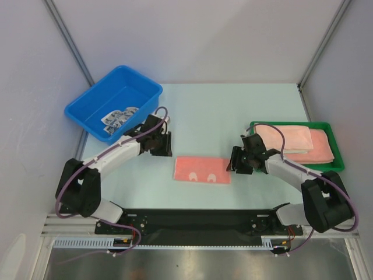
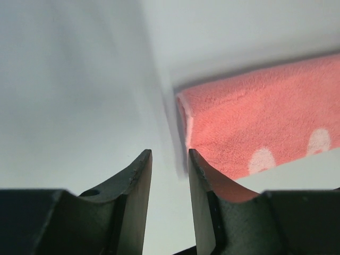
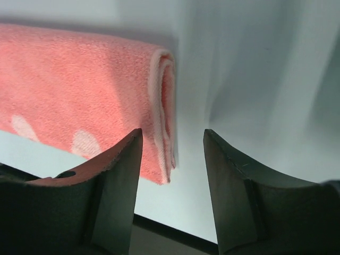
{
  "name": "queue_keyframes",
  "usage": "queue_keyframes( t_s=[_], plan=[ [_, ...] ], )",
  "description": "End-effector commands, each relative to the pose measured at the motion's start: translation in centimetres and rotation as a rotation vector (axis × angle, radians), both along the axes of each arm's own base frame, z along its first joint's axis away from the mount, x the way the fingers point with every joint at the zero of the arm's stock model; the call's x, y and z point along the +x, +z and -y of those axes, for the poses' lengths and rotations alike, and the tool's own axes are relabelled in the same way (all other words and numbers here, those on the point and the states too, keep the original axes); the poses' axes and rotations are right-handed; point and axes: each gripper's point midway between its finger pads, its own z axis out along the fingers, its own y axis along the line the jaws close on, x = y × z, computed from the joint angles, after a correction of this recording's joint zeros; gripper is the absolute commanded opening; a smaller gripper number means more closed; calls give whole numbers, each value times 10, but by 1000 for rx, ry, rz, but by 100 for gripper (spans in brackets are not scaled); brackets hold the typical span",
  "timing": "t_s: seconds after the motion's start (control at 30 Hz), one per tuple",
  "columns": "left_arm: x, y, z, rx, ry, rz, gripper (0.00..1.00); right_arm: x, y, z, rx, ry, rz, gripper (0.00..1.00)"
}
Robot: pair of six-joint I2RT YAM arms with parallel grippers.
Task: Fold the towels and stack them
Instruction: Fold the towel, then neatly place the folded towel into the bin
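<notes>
A salmon-pink towel [image 1: 202, 170] with white bunny marks lies folded into a strip on the table between my two arms. My left gripper [image 1: 166, 146] hovers just off its left end, open with nothing between the fingers; the left wrist view shows the towel [image 2: 255, 122] to the right of the gripper [image 2: 169, 156]. My right gripper [image 1: 235, 163] is at the towel's right end, open. In the right wrist view the layered end of the towel [image 3: 79, 101] lies under the gap of the gripper [image 3: 172, 135], not pinched. Folded pink towels [image 1: 294, 140] are stacked in the green tray [image 1: 291, 123].
A blue bin [image 1: 93, 96] stands at the back left with a blue-and-white patterned towel [image 1: 118, 118] in it. The green tray sits at the right edge. White walls enclose the table on three sides. A black rail [image 1: 192, 220] runs along the near edge.
</notes>
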Motion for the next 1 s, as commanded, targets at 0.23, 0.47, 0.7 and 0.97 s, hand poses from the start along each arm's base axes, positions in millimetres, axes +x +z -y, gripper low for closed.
queue_keyframes(
  t_s=[0.23, 0.47, 0.7, 0.97],
  plan=[
    [26, 70, -8, -172, -18, 175, 39, 3, -19, -24, 31, 93, 22, 51],
    [24, 82, -11, -183, -27, 198, 40, -15, -39, -20, 17, 68, -55, 43],
    [23, 84, -9, -194, -42, 198, 40, -17, -26, -7, -50, 54, -39, 12],
    [23, 80, -6, -189, -74, 176, 40, 23, 57, 12, -186, 52, 62, 0]
  ],
)
